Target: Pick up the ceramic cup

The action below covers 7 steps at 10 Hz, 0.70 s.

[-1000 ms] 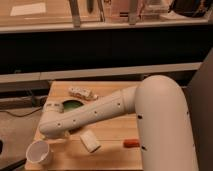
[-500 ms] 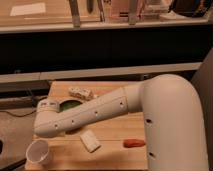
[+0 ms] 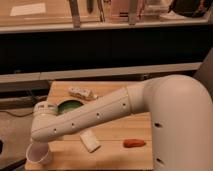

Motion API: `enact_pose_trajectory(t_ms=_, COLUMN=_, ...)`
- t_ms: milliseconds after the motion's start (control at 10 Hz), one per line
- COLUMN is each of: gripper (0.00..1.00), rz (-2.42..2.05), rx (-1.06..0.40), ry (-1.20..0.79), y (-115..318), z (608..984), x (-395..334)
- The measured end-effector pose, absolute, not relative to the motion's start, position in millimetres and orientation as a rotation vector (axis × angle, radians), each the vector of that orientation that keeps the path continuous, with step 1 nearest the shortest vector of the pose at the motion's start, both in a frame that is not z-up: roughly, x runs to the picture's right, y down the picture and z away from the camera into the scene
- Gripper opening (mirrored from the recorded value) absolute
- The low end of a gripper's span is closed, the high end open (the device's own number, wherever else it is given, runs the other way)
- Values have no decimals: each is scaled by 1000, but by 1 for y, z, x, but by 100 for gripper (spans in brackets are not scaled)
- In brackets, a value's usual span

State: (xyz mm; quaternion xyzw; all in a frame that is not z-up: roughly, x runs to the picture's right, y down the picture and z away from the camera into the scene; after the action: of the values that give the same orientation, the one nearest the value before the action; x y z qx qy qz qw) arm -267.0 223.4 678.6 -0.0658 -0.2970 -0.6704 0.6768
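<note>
Wooden table [image 3: 112,150] holds the ceramic cup [image 3: 39,154] at its front-left corner; your gripper [image 3: 38,144] sits hidden, not yet over that cup, so you're still on the way to it, and next you must seat it and close

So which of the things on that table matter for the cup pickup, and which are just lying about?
For the job:
- ceramic cup, white, at the table's front-left corner
- claw: hidden behind the arm's end, not yet over the cup

Lying about:
- green dish
- white block
- orange piece
- pale patterned packet
- wooden table
</note>
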Motion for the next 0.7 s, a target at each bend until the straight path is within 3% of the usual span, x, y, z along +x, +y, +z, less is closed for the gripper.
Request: enact_pose_trajectory(t_ms=700, gripper=80, rz=-1518, rx=-202, ry=-714, y=262, z=649, x=-259)
